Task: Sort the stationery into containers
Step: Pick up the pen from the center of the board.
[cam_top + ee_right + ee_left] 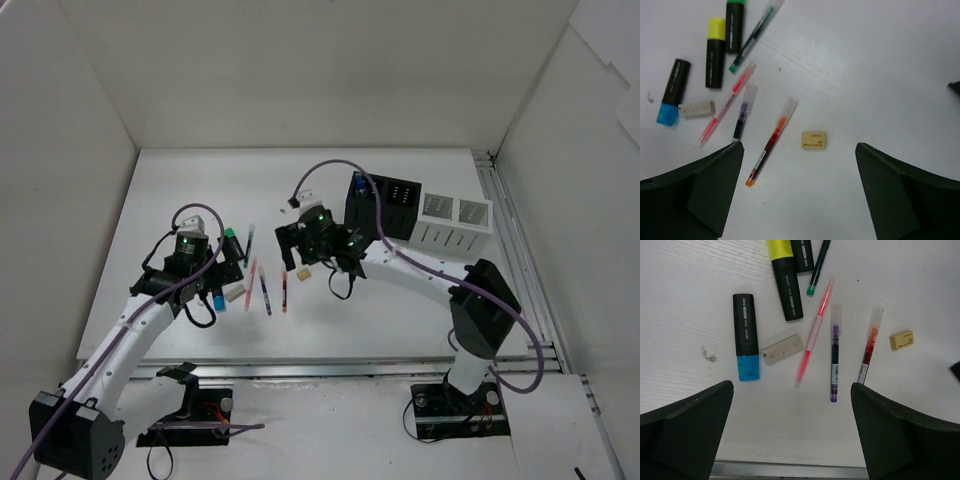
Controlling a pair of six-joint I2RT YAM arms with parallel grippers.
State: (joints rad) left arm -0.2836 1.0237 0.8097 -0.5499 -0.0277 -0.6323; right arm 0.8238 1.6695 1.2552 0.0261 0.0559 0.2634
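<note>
My left gripper is open and empty, above the table near the blue highlighter, a pale eraser, the pink pen and a purple pen. My right gripper is open and empty, hovering just short of the beige eraser, with the red pen to its left. A yellow highlighter, a green highlighter and a green pen lie farther back. The black organizer and the white slatted organizer stand side by side at the back right.
White walls enclose the table on three sides. A metal rail runs along the near table edge, close under my left gripper. Something blue shows in the black organizer's left end. The right arm's purple cable loops over the table middle.
</note>
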